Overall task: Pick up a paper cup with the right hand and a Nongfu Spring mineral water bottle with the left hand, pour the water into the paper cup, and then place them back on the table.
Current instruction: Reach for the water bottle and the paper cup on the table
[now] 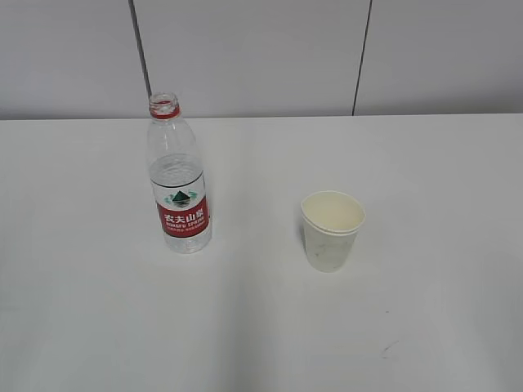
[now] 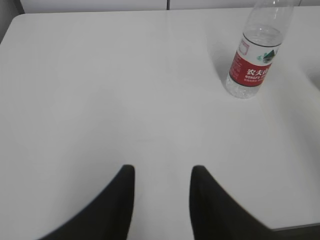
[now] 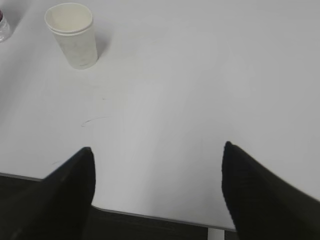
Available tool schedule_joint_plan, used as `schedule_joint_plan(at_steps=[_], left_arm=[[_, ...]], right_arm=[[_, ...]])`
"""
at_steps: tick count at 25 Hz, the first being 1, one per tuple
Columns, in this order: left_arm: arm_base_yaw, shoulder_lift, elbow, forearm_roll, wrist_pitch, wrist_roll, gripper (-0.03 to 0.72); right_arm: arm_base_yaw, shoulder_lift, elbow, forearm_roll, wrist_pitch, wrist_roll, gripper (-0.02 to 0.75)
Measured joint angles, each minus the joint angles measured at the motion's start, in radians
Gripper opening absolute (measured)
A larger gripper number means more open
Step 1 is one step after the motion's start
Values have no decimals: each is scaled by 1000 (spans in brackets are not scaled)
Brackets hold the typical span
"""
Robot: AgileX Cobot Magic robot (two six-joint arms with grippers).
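Note:
The Nongfu Spring bottle (image 1: 179, 186) stands upright and uncapped on the white table (image 1: 261, 327), left of centre, partly filled with clear water (image 1: 175, 170). It also shows in the left wrist view (image 2: 254, 61) at the upper right. The white paper cup (image 1: 332, 229) stands upright to its right, and shows in the right wrist view (image 3: 72, 34) at the upper left. My left gripper (image 2: 163, 170) is open and empty, well short of the bottle. My right gripper (image 3: 157, 147) is open wide and empty, near the table's front edge. Neither arm shows in the exterior view.
The table's near edge (image 3: 150, 216) runs under the right gripper, with dark floor below. A small dark scuff (image 1: 389, 349) marks the table in front of the cup. A grey panelled wall (image 1: 261, 57) stands behind the table.

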Motion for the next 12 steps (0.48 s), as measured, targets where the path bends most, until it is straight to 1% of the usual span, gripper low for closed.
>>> schedule_joint_plan(at_steps=[12], left_arm=[[0,0,0,0,0,0,240]], right_arm=[[0,0,0,0,0,0,587]])
